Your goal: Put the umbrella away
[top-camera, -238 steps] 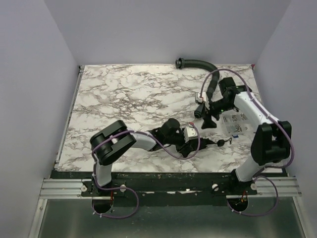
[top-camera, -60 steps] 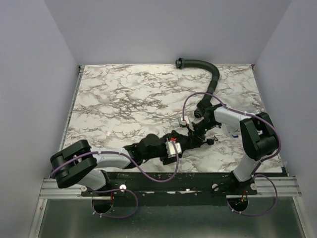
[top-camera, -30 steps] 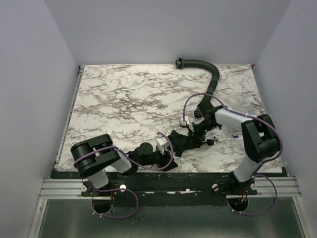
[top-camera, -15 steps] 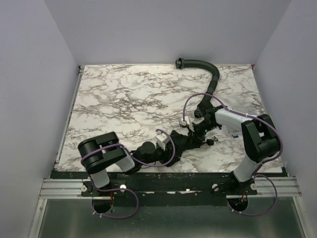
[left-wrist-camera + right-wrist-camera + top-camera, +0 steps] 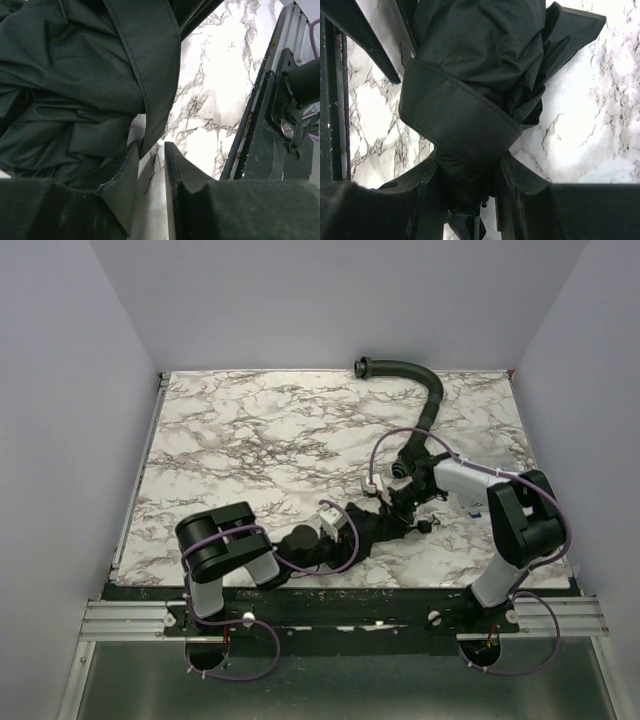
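Observation:
The umbrella is a short black fabric bundle lying on the marble table near its front edge. My right gripper comes at it from the right. In the right wrist view that gripper is shut on the bunched fabric, one finger on each side, with the wrap strap looped across just ahead. My left gripper meets the bundle's left end. In the left wrist view its fingers stand a narrow gap apart, the strap's loose end hanging down to the fingertips, marble showing between them.
A curved black ribbed hose lies at the back right of the table. A small flat white packet sits under my right forearm. The black front rail of the table runs close beside my left gripper.
My left arm has folded in, its elbow swinging right, while its gripper stays at the bundle's left end and its jaws have narrowed at the strap end. The right arm has come down and its gripper has closed on the umbrella.

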